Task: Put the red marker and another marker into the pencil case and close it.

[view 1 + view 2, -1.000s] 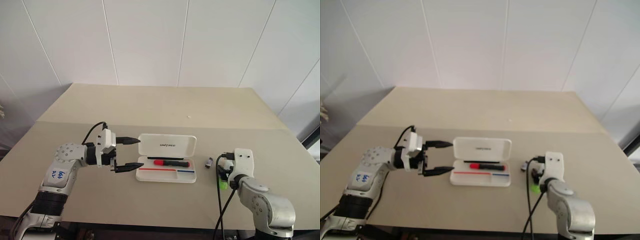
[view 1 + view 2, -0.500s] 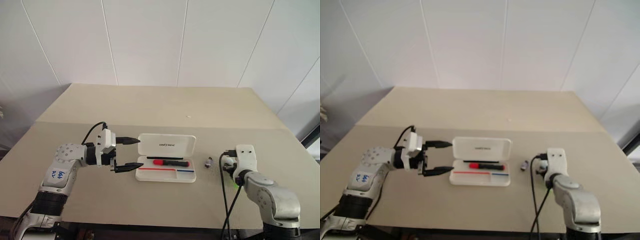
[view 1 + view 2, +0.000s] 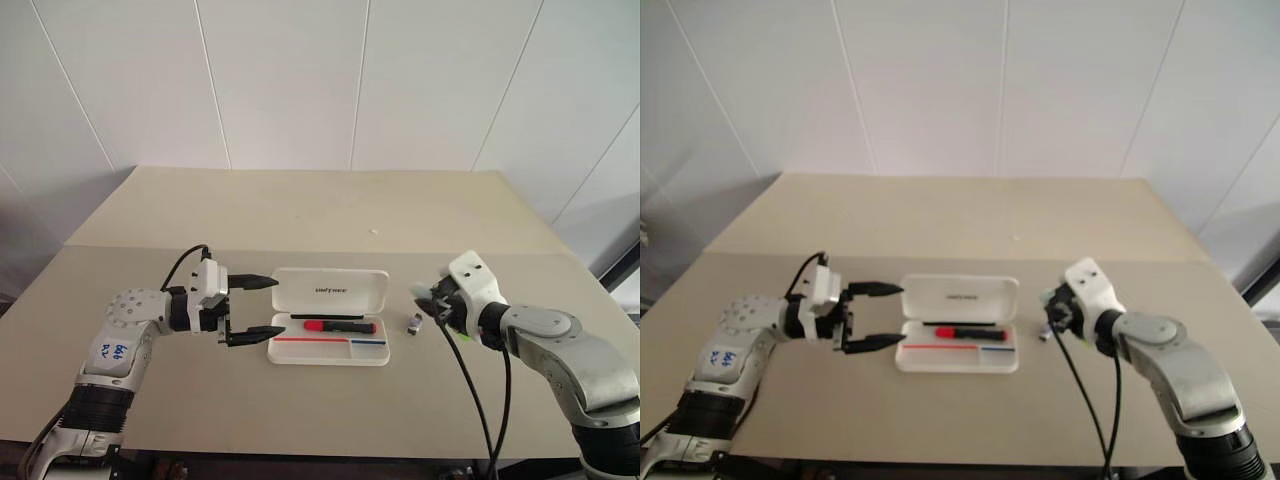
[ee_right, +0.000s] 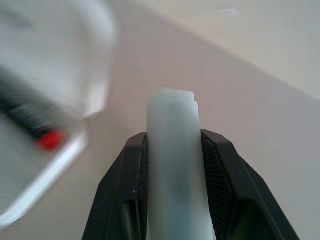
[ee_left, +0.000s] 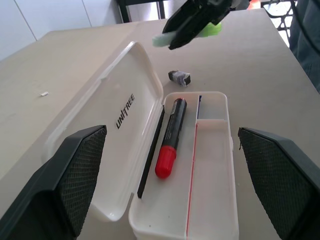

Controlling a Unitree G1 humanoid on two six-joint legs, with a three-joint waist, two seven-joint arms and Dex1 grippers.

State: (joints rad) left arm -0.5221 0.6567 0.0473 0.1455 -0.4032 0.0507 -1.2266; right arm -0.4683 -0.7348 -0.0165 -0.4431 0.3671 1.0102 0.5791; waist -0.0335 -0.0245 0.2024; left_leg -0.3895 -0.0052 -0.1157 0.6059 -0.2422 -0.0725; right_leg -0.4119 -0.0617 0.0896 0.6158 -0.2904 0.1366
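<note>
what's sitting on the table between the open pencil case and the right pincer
A tiny grey and black object lies on the table between the pencil case and the right pincer, seen in both eye views.

We are seeing the right pincer [image 4: 172, 150] clamping the pale green marker [image 4: 172, 165] between its black fingers [image 4: 122, 190]. Beyond them, blurred, the open white pencil case [image 4: 60, 65] is lying on the beige bench [image 4: 260, 115], a red marker [image 4: 35, 132] inside it.

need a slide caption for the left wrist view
Open pencil case holding the red marker; right gripper above carries the light green marker.
</note>
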